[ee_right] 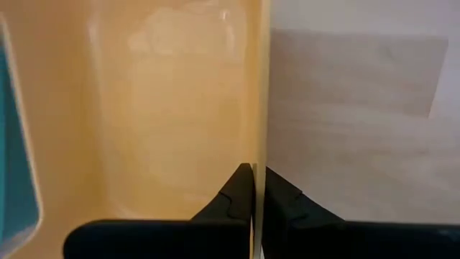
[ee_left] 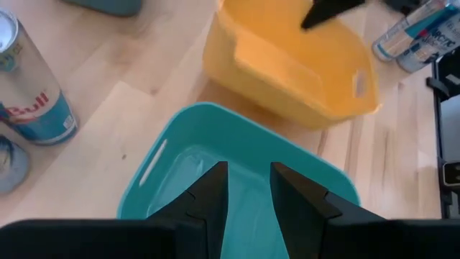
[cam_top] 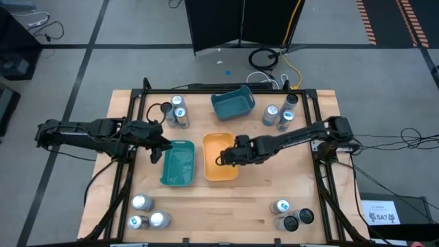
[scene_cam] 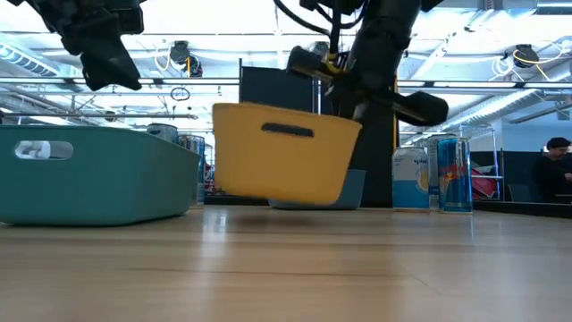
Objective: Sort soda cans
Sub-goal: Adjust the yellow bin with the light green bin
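Observation:
Soda cans stand in groups at the table's corners: far left [cam_top: 177, 111], far right [cam_top: 278, 115], near left [cam_top: 145, 214], near right [cam_top: 291, 218]. An orange tray [cam_top: 218, 147] sits mid-table with a teal tray [cam_top: 178, 165] to its left and a blue tray [cam_top: 233, 104] behind. My right gripper [ee_right: 259, 180] is shut on the orange tray's right wall. My left gripper [ee_left: 248, 188] is open and hovers above the teal tray's left end [ee_left: 215, 137], touching nothing. My right gripper pinches the orange tray's right long wall [ee_right: 263, 137] at its rim, one finger [ee_right: 237, 188] inside the tray and one outside. It comes slanting down from the table's right. In the low view the tray [scene_cam: 286, 152] sits tilted, its left side slightly raised.
The blue tray stands near the far edge between the two far can groups. Three cans [scene_cam: 442, 174] show at the right in the low view, and one blue-and-silver can [ee_left: 32, 93] stands beside the teal tray. Bare wood lies along the near middle [cam_top: 219, 213].

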`<action>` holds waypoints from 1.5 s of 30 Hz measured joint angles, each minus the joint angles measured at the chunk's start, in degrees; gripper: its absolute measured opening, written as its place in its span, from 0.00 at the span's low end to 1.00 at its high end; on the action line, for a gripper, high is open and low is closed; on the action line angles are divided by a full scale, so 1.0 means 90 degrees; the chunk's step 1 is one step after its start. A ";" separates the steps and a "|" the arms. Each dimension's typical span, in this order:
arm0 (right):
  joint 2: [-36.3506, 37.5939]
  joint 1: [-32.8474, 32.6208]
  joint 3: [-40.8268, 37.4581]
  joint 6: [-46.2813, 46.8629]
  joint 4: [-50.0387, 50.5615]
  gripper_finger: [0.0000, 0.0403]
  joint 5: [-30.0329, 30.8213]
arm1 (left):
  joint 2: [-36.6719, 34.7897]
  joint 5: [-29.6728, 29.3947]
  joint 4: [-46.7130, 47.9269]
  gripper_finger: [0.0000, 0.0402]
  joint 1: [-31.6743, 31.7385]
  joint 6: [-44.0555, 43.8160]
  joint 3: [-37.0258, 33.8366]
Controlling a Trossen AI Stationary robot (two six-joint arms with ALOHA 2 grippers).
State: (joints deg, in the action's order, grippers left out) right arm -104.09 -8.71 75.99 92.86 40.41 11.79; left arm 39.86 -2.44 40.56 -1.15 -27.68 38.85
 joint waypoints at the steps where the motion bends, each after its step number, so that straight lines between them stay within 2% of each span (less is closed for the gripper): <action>1: -0.0038 -0.0053 0.0000 0.0160 -0.0033 0.00 0.0000 | 0.0000 0.0000 -0.0005 0.29 0.0000 -0.0002 0.0000; 5: -0.0108 -0.0254 0.0002 0.0928 -0.0050 0.00 0.0010 | 0.0000 -0.0039 -0.0090 0.29 0.0000 0.0005 0.0000; 15: -0.0105 -0.0528 0.0058 0.1612 -0.0125 0.00 0.0010 | -0.0001 -0.0880 -0.0143 0.29 0.0000 0.0015 0.0000; 22: -0.0334 -0.0547 0.0063 0.1586 0.0099 0.00 -0.0179 | 0.0004 -0.1002 -0.0122 0.29 0.0000 0.0015 0.0000; 27: -0.0578 -0.0549 0.0068 0.1548 -0.0206 0.00 -0.0300 | 0.0016 -0.1005 -0.0076 0.29 0.0000 0.0015 0.0000; 39: -0.0577 -0.0375 0.0063 0.0953 -0.0280 0.00 -0.0303 | 0.0015 -0.1003 -0.0064 0.29 0.0000 0.0014 0.0000; 45: -0.0539 -0.0370 0.0061 0.1037 -0.0341 0.05 -0.0320 | 0.0015 -0.0950 -0.0064 0.29 0.0000 0.0010 0.0000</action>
State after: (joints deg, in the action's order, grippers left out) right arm -108.94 -12.03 76.53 102.20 37.34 8.91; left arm 39.99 -10.98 39.99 -1.15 -27.59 38.85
